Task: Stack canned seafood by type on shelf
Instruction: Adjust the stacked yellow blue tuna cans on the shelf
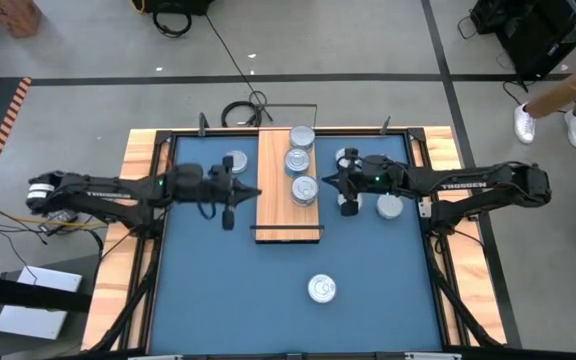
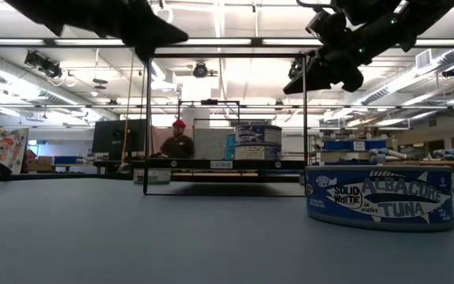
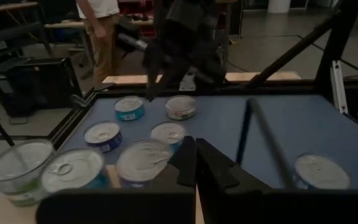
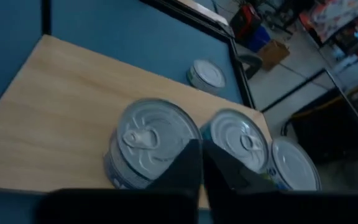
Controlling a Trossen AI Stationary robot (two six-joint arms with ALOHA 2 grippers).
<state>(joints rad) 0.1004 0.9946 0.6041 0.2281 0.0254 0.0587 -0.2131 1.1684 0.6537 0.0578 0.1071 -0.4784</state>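
A: High view first: nearest, a lone tin (image 1: 321, 289) lies well short of the shelf (image 1: 290, 227); three stacks (image 1: 303, 190) sit on its far half.

B: Grippers?

A: Left gripper (image 1: 255, 192) beside its left edge, right gripper (image 1: 327, 181) beside its right edge, both closed, empty.

B: So between picks; next, likely open over a loose tin of matching type.

**Materials as I see them from the console**

I read the shelf (image 1: 276, 205) as pale matt wood with a thin black metal frame. The tins (image 1: 303, 189) have shiny ribbed metal lids; the table (image 1: 248, 290) looks smooth, matt blue.
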